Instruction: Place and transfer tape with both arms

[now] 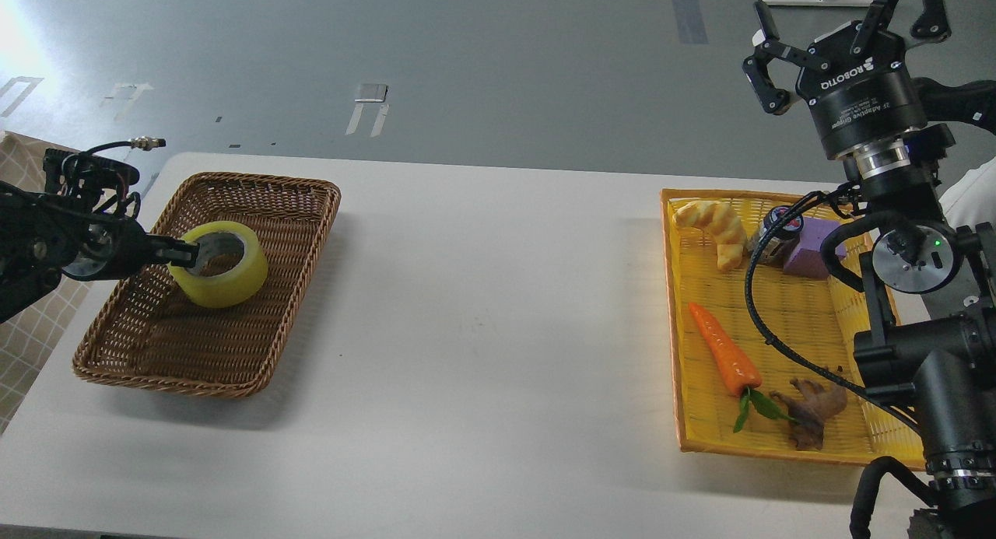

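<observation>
The tape (227, 275), a wide translucent yellow roll with a grey-white core, is over the brown wicker basket (288, 212) at the table's left. My left gripper (191, 253) comes in from the left and is shut on the roll's left wall, one finger inside the core. I cannot tell whether the roll rests on the basket floor or hangs just above it. My right gripper (844, 26) is raised high at the upper right, above the yellow tray (677, 306), with fingers spread open and empty.
The yellow tray at the right holds a toy croissant (716, 224), a small dark jar (778, 226), a purple block (809, 247), a toy carrot (727, 356) and a brown root-like piece (813, 411). White tabletop (498, 306) lies between basket and tray.
</observation>
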### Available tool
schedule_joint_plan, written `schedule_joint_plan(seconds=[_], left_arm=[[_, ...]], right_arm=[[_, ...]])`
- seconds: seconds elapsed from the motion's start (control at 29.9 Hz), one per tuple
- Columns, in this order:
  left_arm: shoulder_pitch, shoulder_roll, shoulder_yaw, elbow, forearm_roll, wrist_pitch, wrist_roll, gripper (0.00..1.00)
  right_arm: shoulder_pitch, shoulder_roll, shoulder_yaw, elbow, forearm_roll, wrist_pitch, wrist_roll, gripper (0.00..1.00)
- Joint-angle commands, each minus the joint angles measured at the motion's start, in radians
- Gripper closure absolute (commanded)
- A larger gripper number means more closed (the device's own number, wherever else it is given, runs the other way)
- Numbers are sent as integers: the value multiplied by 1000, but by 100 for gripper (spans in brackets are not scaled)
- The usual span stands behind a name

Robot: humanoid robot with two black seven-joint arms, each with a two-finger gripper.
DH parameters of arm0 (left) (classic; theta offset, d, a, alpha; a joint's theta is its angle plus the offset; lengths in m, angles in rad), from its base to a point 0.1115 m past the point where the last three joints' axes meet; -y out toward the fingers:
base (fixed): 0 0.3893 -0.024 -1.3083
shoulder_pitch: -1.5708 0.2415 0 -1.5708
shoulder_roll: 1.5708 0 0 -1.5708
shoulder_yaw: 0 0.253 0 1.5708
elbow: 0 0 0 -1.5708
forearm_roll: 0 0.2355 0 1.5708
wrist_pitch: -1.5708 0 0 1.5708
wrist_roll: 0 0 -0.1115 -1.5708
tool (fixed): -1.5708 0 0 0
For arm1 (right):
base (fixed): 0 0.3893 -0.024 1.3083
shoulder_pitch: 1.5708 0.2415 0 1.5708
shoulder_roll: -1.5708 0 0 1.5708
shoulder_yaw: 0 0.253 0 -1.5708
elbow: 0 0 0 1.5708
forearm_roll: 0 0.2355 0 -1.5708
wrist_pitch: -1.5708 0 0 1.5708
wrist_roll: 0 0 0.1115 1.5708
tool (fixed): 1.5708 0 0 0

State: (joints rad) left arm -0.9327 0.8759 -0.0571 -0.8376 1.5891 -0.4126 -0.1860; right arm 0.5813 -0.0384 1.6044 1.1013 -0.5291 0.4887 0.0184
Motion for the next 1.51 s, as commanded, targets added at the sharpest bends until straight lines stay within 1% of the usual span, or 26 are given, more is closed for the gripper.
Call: schedule_joint_plan(seconds=[0.0,0.03,0.07,0.2,0.23,0.3,0.33,0.4,0.43,0.5,0.6,0.77,0.84,1.04,1.14,1.2,1.34,1.37,1.4,1.44,1.47], left_arm=[[0,0,-1,0,-1,0,0,100],[0,0,0,0,-11,0,0,96],[0,0,0,2,-23,-2,0,88],[0,0,0,2,-34,-2,0,71],[0,0,0,2,-34,-2,0,68],[0,0,0,2,-35,-2,0,66],[0,0,0,2,-35,-2,0,62],[0,0,0,2,-35,-3,0,59],[0,0,0,2,-35,-3,0,57],[-2,0,0,0,-35,-3,-1,47],[-3,2,-3,-8,-37,-3,-1,39],[-18,5,-9,-14,-77,-6,-3,37],[-43,5,-10,-17,-110,-8,-3,37],[-185,9,-17,-38,-170,-15,-10,36],[-253,3,-17,-51,-274,-15,-35,36],[-319,-11,-20,-58,-397,-17,-53,35],[-391,-41,-27,-67,-575,-17,-69,33],[-414,-58,-35,-67,-654,-17,-76,30],[-423,-70,-41,-67,-697,-17,-79,29],[-434,-92,-53,-67,-771,-18,-92,28],[-436,-115,-70,-67,-834,-21,-116,24]], right_arm=[[0,0,0,0,0,0,0,0],[0,0,0,0,0,0,0,0],[0,0,0,0,0,0,0,0],[0,0,2,0,0,0,0,0],[0,0,2,0,0,0,0,0],[0,0,2,0,0,0,0,0],[0,0,2,0,0,0,0,0],[0,0,2,0,0,0,0,0],[0,0,2,0,0,0,0,0],[0,0,2,0,0,0,0,0],[0,0,3,0,0,0,0,0],[0,0,3,0,0,0,0,0],[2,0,5,0,0,0,0,0],[2,0,5,0,0,0,0,0],[2,-2,5,0,0,0,0,0],[2,-2,5,0,0,0,0,0],[5,-2,5,0,0,0,0,0],[5,-3,6,0,0,0,0,0],[5,-3,6,0,0,0,0,0],[5,-5,6,0,-2,0,0,0],[5,-6,8,0,0,0,0,0]])
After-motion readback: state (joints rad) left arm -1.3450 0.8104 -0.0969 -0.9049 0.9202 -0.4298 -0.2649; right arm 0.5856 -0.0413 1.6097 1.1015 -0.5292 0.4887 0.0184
